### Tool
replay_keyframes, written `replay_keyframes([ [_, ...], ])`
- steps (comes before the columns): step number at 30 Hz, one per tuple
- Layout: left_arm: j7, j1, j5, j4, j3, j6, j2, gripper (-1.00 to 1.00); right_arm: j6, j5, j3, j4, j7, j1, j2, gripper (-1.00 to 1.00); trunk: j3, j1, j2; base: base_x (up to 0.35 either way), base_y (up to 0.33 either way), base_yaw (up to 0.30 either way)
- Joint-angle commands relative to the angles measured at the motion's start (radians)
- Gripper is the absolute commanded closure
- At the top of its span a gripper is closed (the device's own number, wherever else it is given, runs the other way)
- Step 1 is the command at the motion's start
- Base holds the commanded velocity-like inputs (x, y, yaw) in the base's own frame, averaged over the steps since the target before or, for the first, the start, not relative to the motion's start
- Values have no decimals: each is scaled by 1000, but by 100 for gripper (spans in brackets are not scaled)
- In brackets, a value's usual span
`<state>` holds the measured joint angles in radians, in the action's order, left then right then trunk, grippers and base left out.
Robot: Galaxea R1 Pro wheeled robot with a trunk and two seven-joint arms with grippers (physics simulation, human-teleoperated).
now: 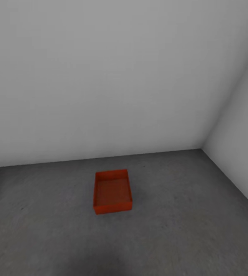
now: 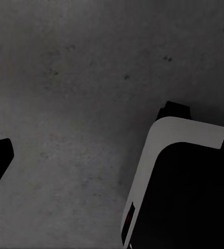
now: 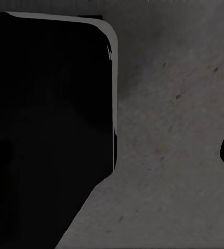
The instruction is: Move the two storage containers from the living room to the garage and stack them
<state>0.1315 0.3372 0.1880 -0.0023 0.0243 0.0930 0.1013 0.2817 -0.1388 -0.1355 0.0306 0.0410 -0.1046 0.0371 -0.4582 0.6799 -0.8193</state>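
Two plain pale grey walls (image 1: 101,76) take up most of the head view and meet in a corner at the right, the side wall (image 1: 243,161) running forward from there. Below them spreads the dark grey, rough concrete floor (image 1: 185,214) of the garage, mottled and lightly speckled, with a darker shadow patch at the near edge. One orange-red storage container (image 1: 113,191) sits flat on this floor, upright and open-topped, near the back wall but apart from it, well apart from the side wall, with nothing inside that can be seen. In the left wrist view, the same speckled floor lies under a large rounded body of the robot, dark with a pale rim (image 2: 187,181), and a small dark shape juts in at one edge. In the right wrist view, a big black panel with a thin pale edge (image 3: 49,124) covers much of the concrete. Whether either claw is apart or together cannot be told from these pictures.
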Motion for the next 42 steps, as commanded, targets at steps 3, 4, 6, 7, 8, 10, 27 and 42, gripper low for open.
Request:
replay_keyframes([
  [3,0,0,5,1,2,4,0,-100,5,-10,-9,3,0,-1,0,-100,4,0,-1,0,0,-79],
  [4,0,0,5,1,2,4,0,-100,5,-10,-9,3,0,-1,0,-100,6,0,-1,0,0,-78],
  [6,0,0,5,1,2,4,0,-100,5,-10,-9,3,0,-1,0,-100,9,0,-1,0,0,-78],
  [7,0,1,5,1,2,4,0,-100,5,-10,-9,3,0,-1,0,-100,10,0,-1,0,0,-78],
  [8,0,1,5,1,2,4,0,-100,5,-10,-9,3,0,-1,0,-100,12,0,-1,0,0,-78],
  [10,0,1,5,1,2,4,0,-100,5,-10,-9,3,0,-1,0,-100,15,0,-1,0,0,-77],
  [27,0,0,5,1,2,4,0,-100,5,-10,-9,3,3,-1,0,-100,43,0,-1,0,0,-17],
  [42,0,0,5,1,2,4,0,-100,5,-10,-9,3,3,-1,0,-100,67,0,-1,0,0,0],
])
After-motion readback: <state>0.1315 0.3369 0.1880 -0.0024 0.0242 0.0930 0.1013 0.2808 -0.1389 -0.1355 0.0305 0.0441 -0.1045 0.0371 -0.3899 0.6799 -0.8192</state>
